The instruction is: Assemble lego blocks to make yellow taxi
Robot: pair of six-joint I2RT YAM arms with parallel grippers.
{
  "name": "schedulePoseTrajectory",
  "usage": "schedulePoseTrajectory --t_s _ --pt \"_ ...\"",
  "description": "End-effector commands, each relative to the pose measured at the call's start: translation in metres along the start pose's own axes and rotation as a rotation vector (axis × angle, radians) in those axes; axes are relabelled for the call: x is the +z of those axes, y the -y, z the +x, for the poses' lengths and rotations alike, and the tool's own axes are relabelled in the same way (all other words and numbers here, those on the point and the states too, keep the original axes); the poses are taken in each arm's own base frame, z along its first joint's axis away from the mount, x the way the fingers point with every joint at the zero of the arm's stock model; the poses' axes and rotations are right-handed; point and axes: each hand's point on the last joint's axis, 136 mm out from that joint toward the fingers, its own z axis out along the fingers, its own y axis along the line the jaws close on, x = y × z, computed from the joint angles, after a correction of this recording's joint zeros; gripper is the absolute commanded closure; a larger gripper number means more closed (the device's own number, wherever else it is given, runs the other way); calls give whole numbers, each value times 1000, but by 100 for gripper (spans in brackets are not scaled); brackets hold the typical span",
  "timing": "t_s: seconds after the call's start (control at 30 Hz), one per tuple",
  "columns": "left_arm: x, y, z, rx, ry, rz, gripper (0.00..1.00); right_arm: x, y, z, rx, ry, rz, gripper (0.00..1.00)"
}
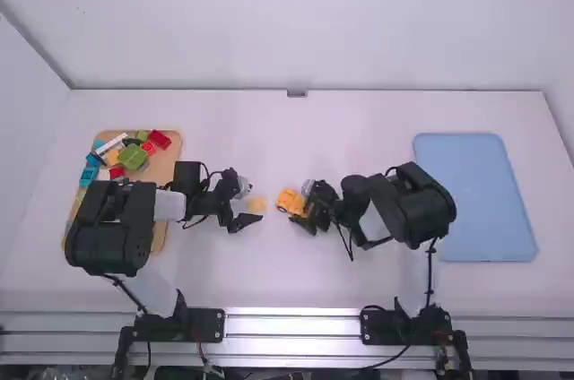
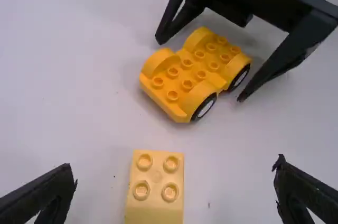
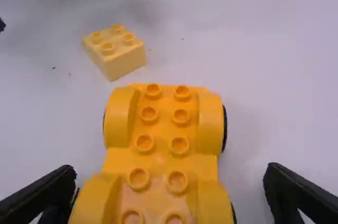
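In the high view my left gripper (image 1: 244, 205) is around the pale yellow block (image 1: 256, 204), and my right gripper (image 1: 311, 207) is at the yellow car base (image 1: 290, 202). The left wrist view has the left gripper (image 2: 177, 184) open, the pale block (image 2: 155, 187) between its spread fingers without contact. Beyond it stands the car base (image 2: 193, 73) with black wheels and bare studs. In the right wrist view the right gripper (image 3: 171, 182) is open astride the car base (image 3: 163, 147), with a gap at each side; the pale block (image 3: 116, 49) lies apart from the base.
A wooden tray (image 1: 165, 165) with several coloured blocks stands at the left, partly under the left arm. A blue tray (image 1: 475, 196) lies at the right, beside the right arm. The two grippers face each other near the table's middle.
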Motion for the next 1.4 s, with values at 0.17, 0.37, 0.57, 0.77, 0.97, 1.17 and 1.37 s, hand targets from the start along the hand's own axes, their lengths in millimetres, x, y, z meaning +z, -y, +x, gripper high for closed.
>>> schedulePoseTrajectory --t_s 0.17,0.37,0.57,0.77,0.97,1.17,1.37 --pt "0 5 -3 18 10 15 1 -2 -15 4 -104 13 -65 37" --pt "0 6 -2 10 7 19 1 -1 -7 7 -84 -1 -59 59" --pt "1 10 0 -3 -4 31 1 -12 -13 13 -126 20 -113 61" --pt "2 11 0 4 -4 33 1 -32 -12 17 -146 65 -128 65" --pt "2 10 0 5 -3 32 1 -46 -4 18 -109 106 -131 65" --pt "2 9 -1 10 0 30 1 -43 8 17 -74 100 -144 66" --pt "2 10 -1 9 -1 30 1 -39 16 14 -84 49 -189 67"
